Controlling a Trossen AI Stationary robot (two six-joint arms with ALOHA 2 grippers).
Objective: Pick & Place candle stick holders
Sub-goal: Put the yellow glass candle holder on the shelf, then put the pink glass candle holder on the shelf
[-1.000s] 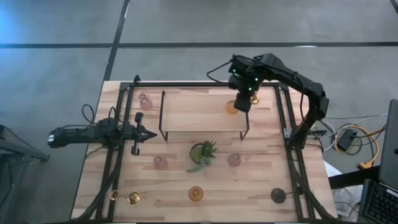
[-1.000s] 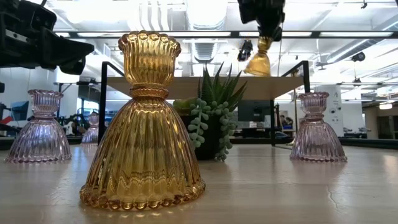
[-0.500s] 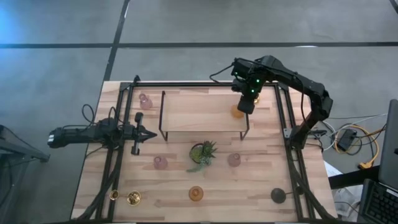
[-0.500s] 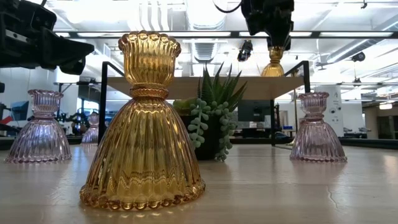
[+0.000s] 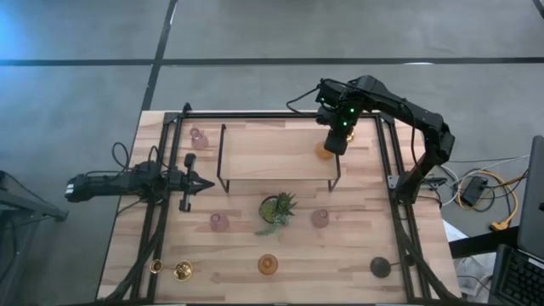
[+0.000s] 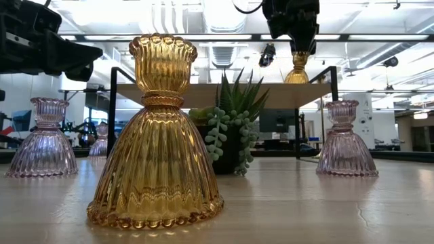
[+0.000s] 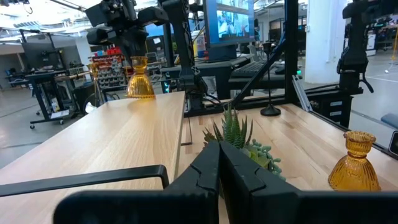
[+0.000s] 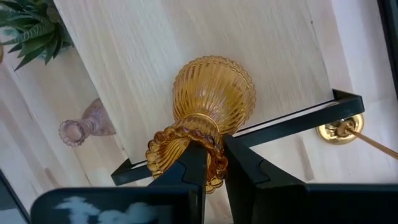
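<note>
My right pincer [image 8: 210, 163] is just starting to open at the beaded rim of an amber glass holder [image 8: 205, 112], its fingers [image 8: 189, 168] either side of the cup's thin wall. That holder stands upright on the raised wooden shelf [image 5: 272, 153], at the shelf's right end, directly under the pincer. From the low camera its base seems to sit flat on the shelf top, though I can't be sure it bears full weight.

Just beyond the shelf's black frame [image 8: 292, 121], close beside the pincer, a shiny gold holder [image 8: 340, 130] stands on the worktop [image 5: 246, 238]. Below the shelf edge, a little farther out, a pink glass holder [image 8: 84, 127] stands on the worktop, and past it the spiky green plant [image 5: 277, 207].

Farther from the right pincer, toward the front of the worktop, are a second pink holder [image 5: 219, 222], a second amber holder [image 5: 268, 264] and the black holder [image 5: 380, 268] near the front right corner. Two gold pieces [image 5: 183, 270] sit at the front left corner, well apart from it. Another pink holder [image 5: 198, 137] stands at the back left.

My left pincer [image 5: 194, 182] waits over the worktop's left edge, close beside the shelf's left end, fingers [image 7: 208, 168] together with nothing between them.
</note>
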